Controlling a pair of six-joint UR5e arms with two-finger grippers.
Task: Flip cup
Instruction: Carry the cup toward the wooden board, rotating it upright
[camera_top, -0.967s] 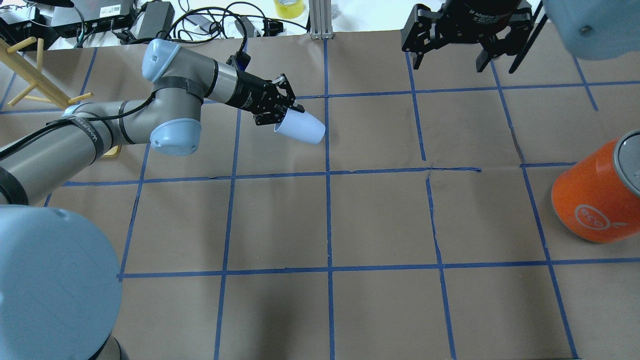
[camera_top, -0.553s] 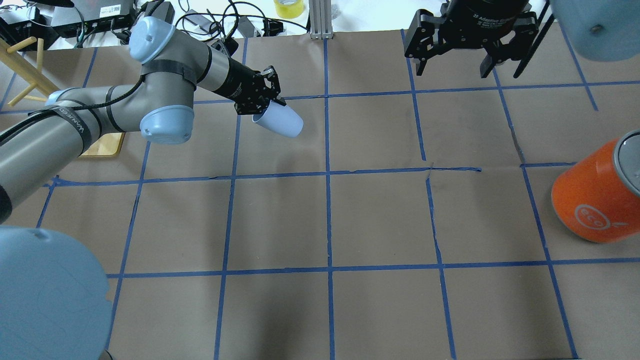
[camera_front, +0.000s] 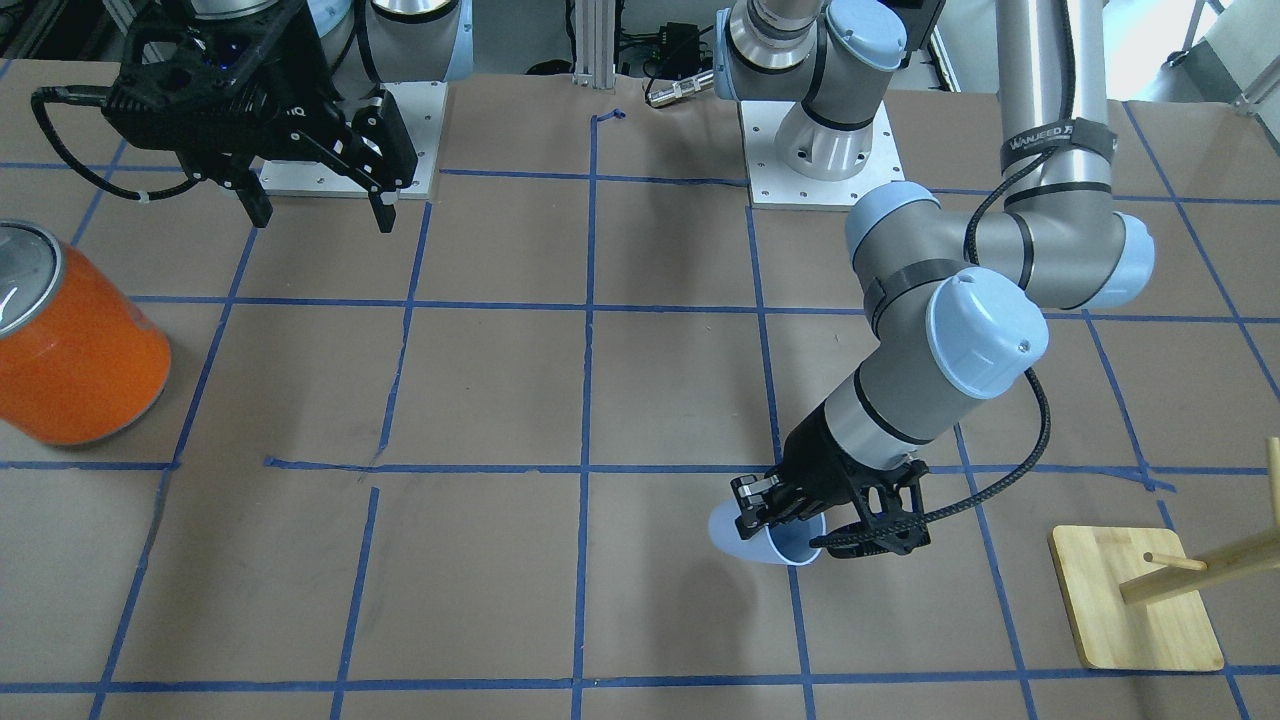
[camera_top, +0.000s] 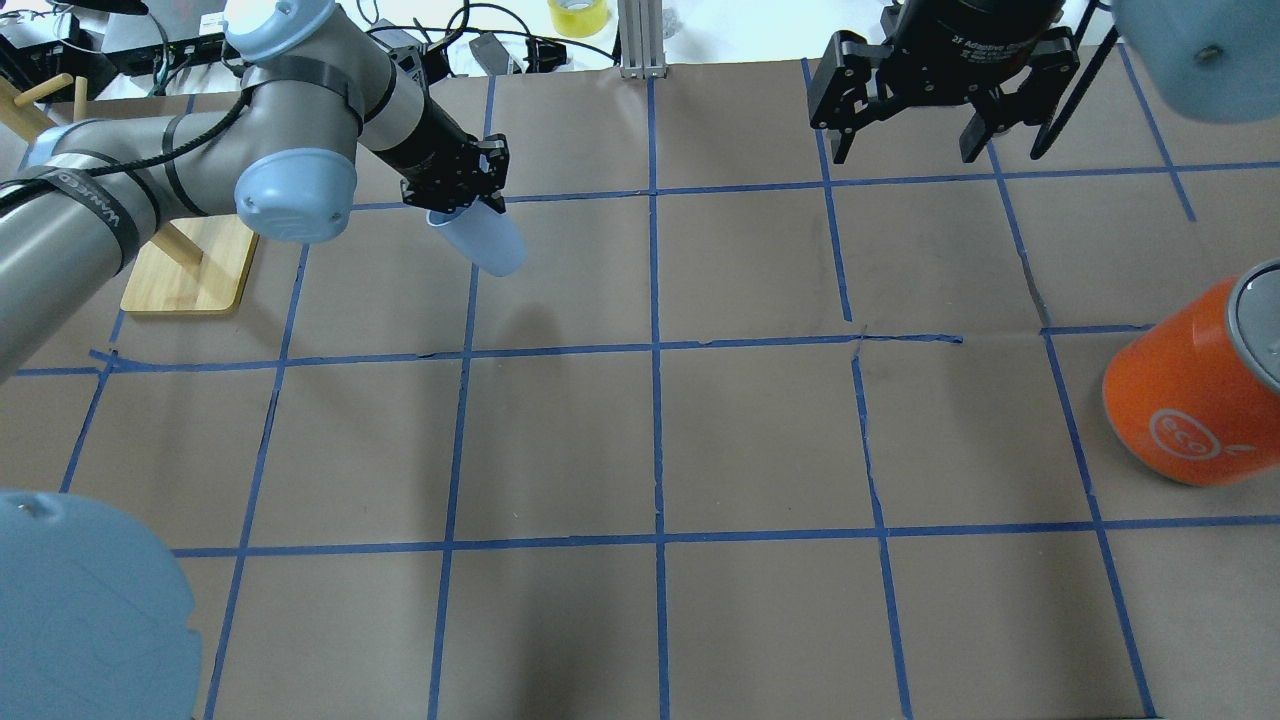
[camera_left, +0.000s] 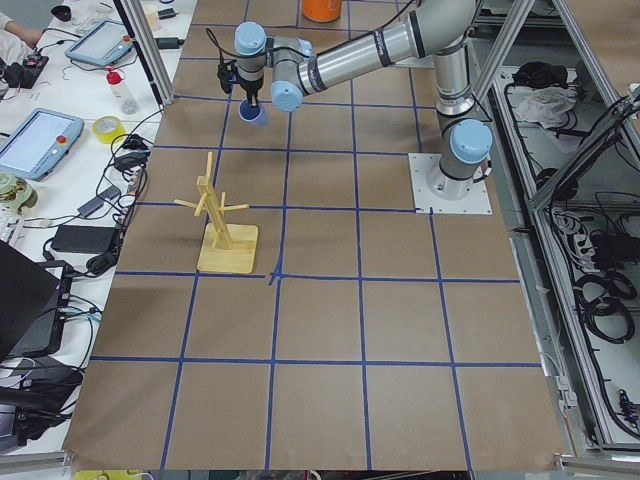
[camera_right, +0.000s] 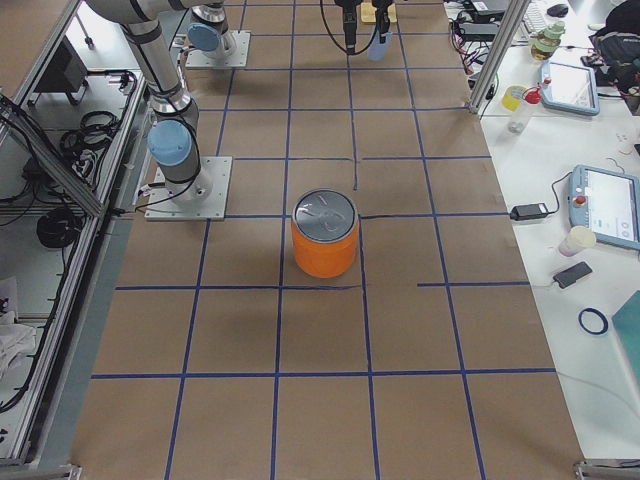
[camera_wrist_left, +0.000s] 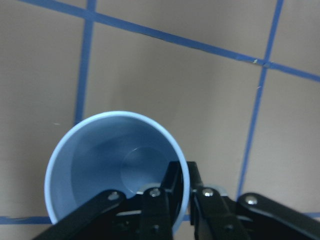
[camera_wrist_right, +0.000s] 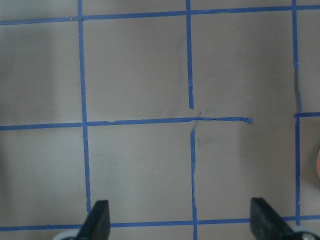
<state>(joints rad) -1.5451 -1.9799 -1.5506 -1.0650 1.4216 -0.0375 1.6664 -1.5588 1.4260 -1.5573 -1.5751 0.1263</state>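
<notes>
Cup (camera_top: 482, 245): pinched at the rim by left gripper (camera_top: 455, 207), over the far left part of table (camera_top: 700, 440), near wooden stand (camera_top: 190, 270). Looks lifted clear of the paper, going by the shadow lying apart from it in the overhead view, though contact cannot be ruled out from the front view. Tilted, mouth up toward the wrist, base pointing down and away.

Wrist view looks straight into the open mouth (camera_wrist_left: 100, 165) — one finger (camera_wrist_left: 172, 182) inside the wall, the other just outside it, closed tight on that thin wall. Nothing else held.

Right gripper (camera_top: 905, 150): parked high at the far right edge, fingers spread wide, nothing between them; only bare taped paper under it in its own camera. Well apart from cup.

Can (camera_top: 1190, 400): at the right side, untouched, not part of the job.

Progress, as a judgement: pickup done, turn well under way, likely past halfway, since mouth already faces mostly up. Left to do — level out the tilt, lower until base meets paper, open fingers, back off without tipping it. Main risk: a thin rim pinch slipping, or cup toppling on release if set down while tilted.
</notes>
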